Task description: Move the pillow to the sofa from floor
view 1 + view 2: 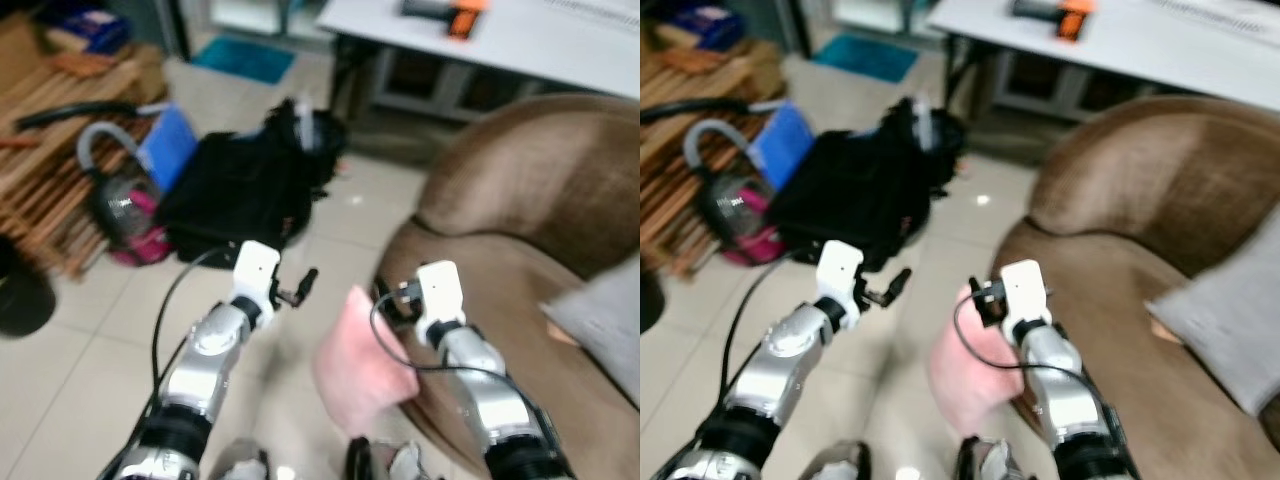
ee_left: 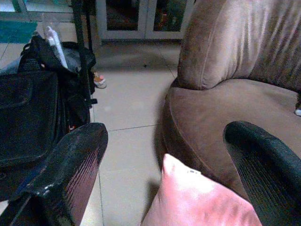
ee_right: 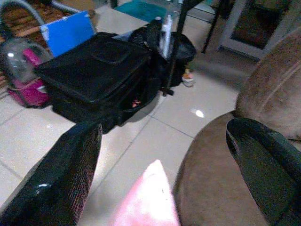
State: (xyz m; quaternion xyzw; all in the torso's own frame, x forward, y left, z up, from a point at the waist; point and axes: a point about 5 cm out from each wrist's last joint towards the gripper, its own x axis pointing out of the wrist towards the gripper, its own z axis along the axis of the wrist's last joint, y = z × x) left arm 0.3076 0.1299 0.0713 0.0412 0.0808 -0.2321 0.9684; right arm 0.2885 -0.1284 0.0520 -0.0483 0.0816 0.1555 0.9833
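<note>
Pink pillow (image 1: 362, 362), soft and square-cornered with a plain matte cover, resting on the floor between the two silver arms, right against the rounded front edge of the brown sofa (image 1: 545, 210); one pointed corner poking up between the fingers in both wrist views, not yet lying on the seat. Sofa looking plush and velvety, curved back and rounded seat, carrying a grey cushion (image 1: 603, 325) at its far right side. Right gripper (image 3: 164, 174) hovering at the pillow's upper edge beside the sofa front, its ribbed black fingers (image 3: 70, 174) spread wide with the pillow corner lying in the gap; whether anything is actually pinching the fabric, cannot tell. Left gripper (image 2: 169, 169) reaching forward just left of the pillow, textured fingers (image 2: 77, 165) likewise spread wide apart, closing on nothing, the pillow corner showing between them. Pale glossy floor tiles (image 1: 90, 350) underneath. Further out, a boxy black fabric bag (image 1: 240, 195) on the floor, a blue panel (image 1: 170, 145) leaning beside it, a pink-based vacuum cleaner (image 1: 125, 215) with grey hose, slatted wooden boards (image 1: 50, 130) at left, and a white bench (image 1: 500, 35) behind the sofa holding an orange-and-black item (image 1: 462, 14).
</note>
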